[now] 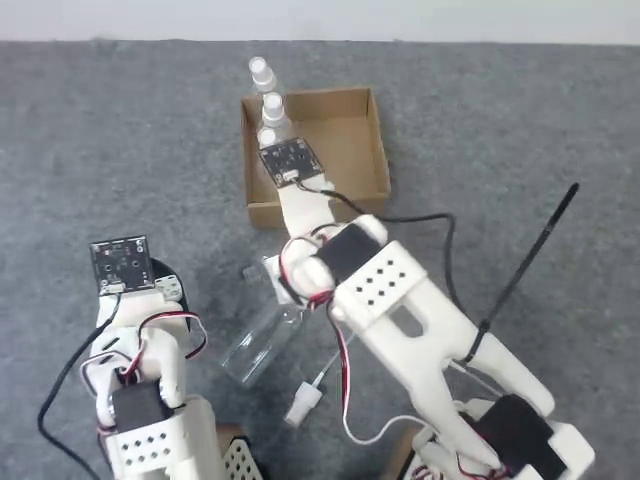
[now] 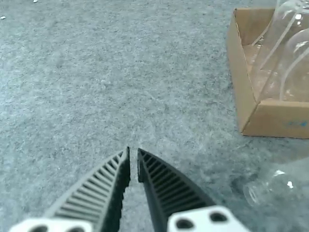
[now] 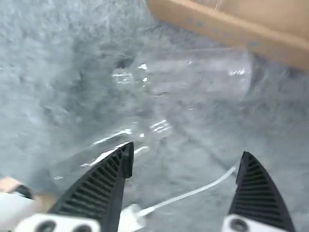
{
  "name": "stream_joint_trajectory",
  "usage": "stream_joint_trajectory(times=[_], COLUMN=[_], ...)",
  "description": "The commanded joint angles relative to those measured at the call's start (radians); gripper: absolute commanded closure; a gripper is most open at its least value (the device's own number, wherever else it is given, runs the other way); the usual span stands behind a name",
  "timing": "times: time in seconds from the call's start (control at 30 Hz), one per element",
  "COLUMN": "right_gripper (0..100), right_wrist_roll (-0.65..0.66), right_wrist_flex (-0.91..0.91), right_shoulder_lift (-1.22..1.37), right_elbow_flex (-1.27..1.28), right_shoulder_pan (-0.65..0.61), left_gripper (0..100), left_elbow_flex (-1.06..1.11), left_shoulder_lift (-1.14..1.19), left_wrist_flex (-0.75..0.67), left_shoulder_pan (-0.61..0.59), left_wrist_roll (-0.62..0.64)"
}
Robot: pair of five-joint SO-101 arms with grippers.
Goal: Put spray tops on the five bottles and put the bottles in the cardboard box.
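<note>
The cardboard box (image 1: pixel 350 140) stands at the back middle of the table. Three clear bottles with white spray tops (image 1: pixel 270 105) stand along its left wall; they show through the box corner (image 2: pixel 285 48) in the left wrist view. Two uncapped clear bottles lie on the carpet in front of the box, one near its wall (image 3: pixel 193 72), one closer (image 1: pixel 262 340) (image 3: pixel 111 145). A loose spray top (image 1: pixel 305 400) with its tube (image 3: pixel 188 193) lies beside them. My right gripper (image 3: pixel 187 151) hangs open above the lying bottles. My left gripper (image 2: pixel 133 153) is shut and empty over bare carpet.
Grey carpet covers the table. A black cable (image 1: pixel 420 218) runs from the right arm, and a thin black rod (image 1: pixel 530 255) slants at the right. One lying bottle's mouth (image 2: pixel 273 186) lies close to my left gripper. Free carpet stretches left of the box.
</note>
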Motion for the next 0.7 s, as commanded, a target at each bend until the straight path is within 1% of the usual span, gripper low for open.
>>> stream_joint_trajectory(times=[0.0,0.17,0.33,0.5,0.67], right_gripper=[71.7,71.7,71.7,71.7,71.8], right_wrist_roll=[-0.15,-0.255,-0.416,-0.479,-0.496], right_wrist_flex=[-0.001,-0.001,-0.001,-0.024,-0.185], right_shoulder_lift=[-0.061,-0.061,-0.059,-0.044,0.053], right_elbow_flex=[-0.057,-0.057,-0.055,-0.031,0.061], right_shoulder_pan=[-0.053,-0.099,-0.156,-0.197,-0.209], left_gripper=[97,97,97,97,97], left_elbow_flex=[-0.019,-0.019,-0.019,-0.019,-0.019], left_shoulder_lift=[-0.017,-0.017,-0.017,-0.017,-0.017], left_wrist_flex=[-0.04,-0.04,-0.04,-0.04,-0.04], left_shoulder_pan=[-0.005,-0.005,-0.005,-0.005,-0.005], left_wrist_roll=[-0.002,-0.002,-0.002,-0.002,-0.002])
